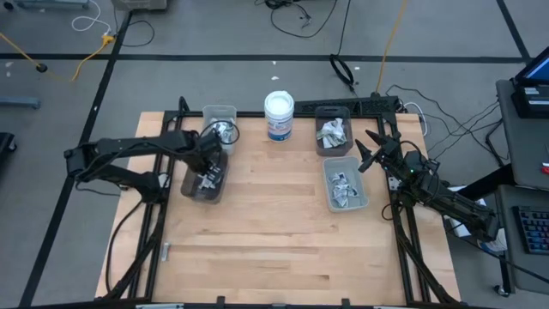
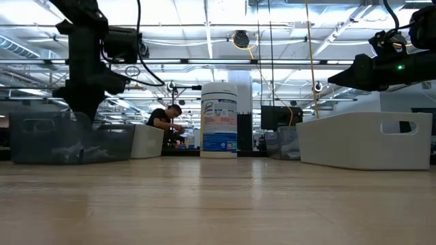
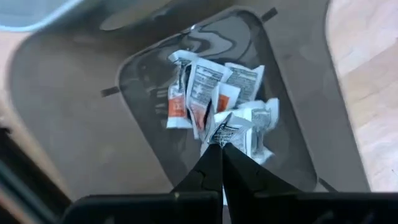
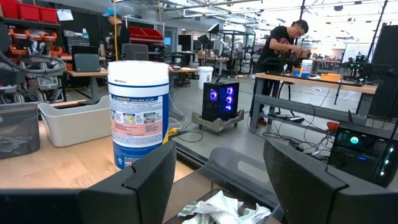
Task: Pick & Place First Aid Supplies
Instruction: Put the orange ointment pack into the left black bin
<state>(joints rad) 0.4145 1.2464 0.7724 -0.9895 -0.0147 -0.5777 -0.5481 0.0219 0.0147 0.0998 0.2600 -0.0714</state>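
Packets (image 3: 214,102) of first aid supplies heaped in the grey bin (image 1: 190,184) left of the white tub (image 1: 279,116): white squares with dark print, small strips with red marks. Left gripper (image 3: 221,144) down over that heap, fingers (image 3: 208,171) pressed together, tips pinching the edge of a white printed packet (image 3: 225,127) on top of the pile. Just behind the grey bin, nearer the tub's row, a clear bin (image 1: 220,116).

More packets in the two bins right of the tub: a dark bin (image 1: 333,112) close beside it with a crumpled pile (image 1: 332,133), and a pale bin (image 1: 366,199) farther forward from the tub with flat white packets (image 1: 343,190).

Right gripper (image 1: 372,148) raised just beyond the right side of those two bins, fingers (image 4: 152,174) wide apart, nothing between them; crumpled sachets (image 4: 217,208) visible below, tub (image 4: 138,112) ahead.

Seen from table height: tub (image 2: 219,119) upright mid-table, grey bin (image 2: 68,143) to its left under the left arm, pale bin (image 2: 364,139) to its right. Beyond the tub, a person (image 2: 165,122) at a bench in the room.
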